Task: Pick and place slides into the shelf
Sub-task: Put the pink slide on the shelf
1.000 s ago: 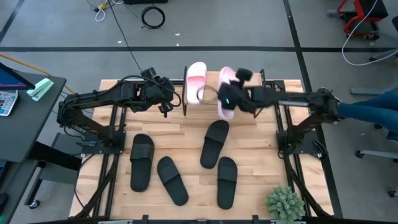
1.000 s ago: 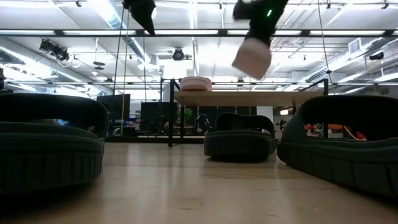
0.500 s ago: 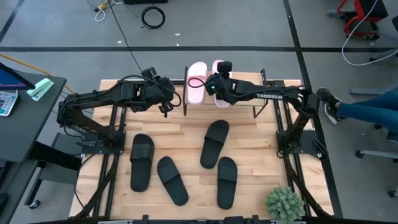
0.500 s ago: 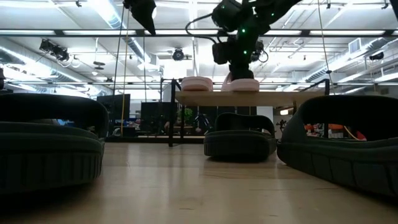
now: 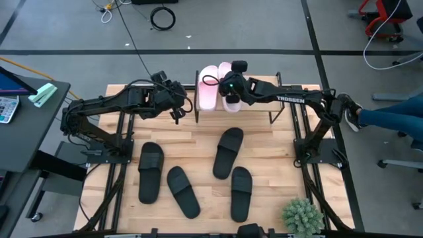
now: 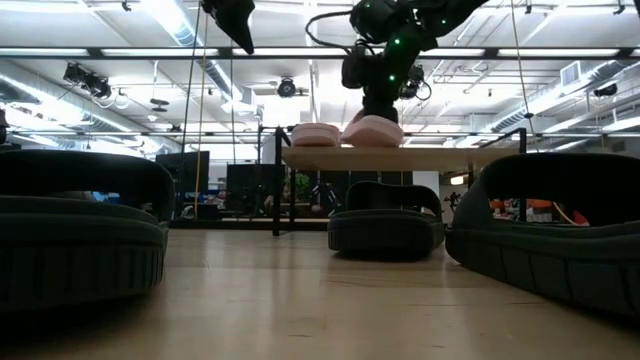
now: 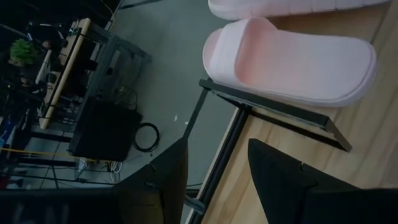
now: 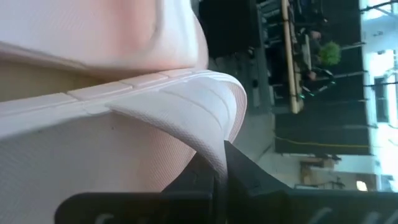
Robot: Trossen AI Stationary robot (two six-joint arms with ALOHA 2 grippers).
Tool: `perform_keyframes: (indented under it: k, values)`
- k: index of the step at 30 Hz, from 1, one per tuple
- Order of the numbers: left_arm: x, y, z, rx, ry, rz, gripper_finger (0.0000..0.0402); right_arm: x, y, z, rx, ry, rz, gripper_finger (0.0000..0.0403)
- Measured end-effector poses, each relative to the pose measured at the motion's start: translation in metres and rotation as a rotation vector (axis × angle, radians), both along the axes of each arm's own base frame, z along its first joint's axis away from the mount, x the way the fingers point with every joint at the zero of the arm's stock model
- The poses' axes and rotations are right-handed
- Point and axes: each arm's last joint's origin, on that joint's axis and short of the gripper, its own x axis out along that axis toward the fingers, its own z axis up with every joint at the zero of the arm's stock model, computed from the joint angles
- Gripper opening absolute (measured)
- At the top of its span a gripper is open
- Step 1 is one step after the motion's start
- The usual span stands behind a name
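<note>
Two light pink slides lie side by side on the shelf's (image 5: 277, 99) wooden board. The first pink slide (image 5: 208, 92) rests free on its sole. My right gripper (image 5: 229, 84) stands over the second pink slide (image 5: 231, 102) and is shut on it. In the low view that second slide (image 6: 372, 130) sits on the shelf board (image 6: 440, 156) right against the first (image 6: 315, 133). My left gripper (image 5: 177, 111) hovers open just left of the shelf, touching nothing. Several black slides lie sole-down on the table, the nearest to the shelf being one black slide (image 5: 229, 152). My right gripper (image 8: 214, 155) pinches the second pink slide's wide strap (image 8: 193, 112) between its two fingers, at the strap's edge. The fingers come in at a slant, pointing more level than down. The slide's sole rests on the shelf board beside the other pink slide.
Three more black slides (image 5: 151, 170), (image 5: 182, 190), (image 5: 240, 192) lie on the table's near half. A small green plant (image 5: 303, 215) stands at the near right corner. A person's legs (image 5: 390, 116) show beyond the table's right edge. The shelf board's right part is bare.
My right gripper has carried the second pink slide from above the shelf's right part toward the table's left, lowered it onto the board, then slid it leftward against the first pink slide. The slide has gone from hanging tilted in the air to lying on the board.
</note>
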Motion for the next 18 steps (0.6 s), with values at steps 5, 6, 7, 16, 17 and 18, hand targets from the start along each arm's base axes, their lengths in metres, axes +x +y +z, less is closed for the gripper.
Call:
perform_keyframes:
  k: [5, 6, 7, 16, 17, 18]
  values:
    - [0.0001, 0.0, 0.0001, 0.0, -0.001, 0.0, 0.0174, 0.0048, -0.0032, -0.0099, 0.009, 0.001, -0.025, 0.0011]
    - [0.0001, 0.0, 0.0001, 0.0, -0.001, 0.0, 0.0174, 0.005, -0.0033, -0.0099, 0.01, -0.003, -0.027, 0.0013]
    - [0.0001, 0.0, 0.0001, 0.0, -0.001, 0.0, 0.0174, 0.005, -0.0032, -0.0099, 0.012, -0.006, -0.028, 0.0015]
    - [0.0, 0.0, 0.0, 0.0, 0.001, 0.0, 0.0172, 0.0042, -0.0067, -0.005, 0.039, -0.084, -0.059, 0.0088]
    - [-0.0001, 0.0001, 0.0, 0.0, 0.001, 0.0, 0.0172, 0.0042, -0.0067, -0.0041, 0.037, -0.09, -0.059, 0.0098]
    - [-0.0001, 0.0, 0.0, 0.0, 0.001, 0.0, 0.0172, 0.0042, -0.0068, -0.0039, 0.035, -0.091, -0.063, 0.0107]
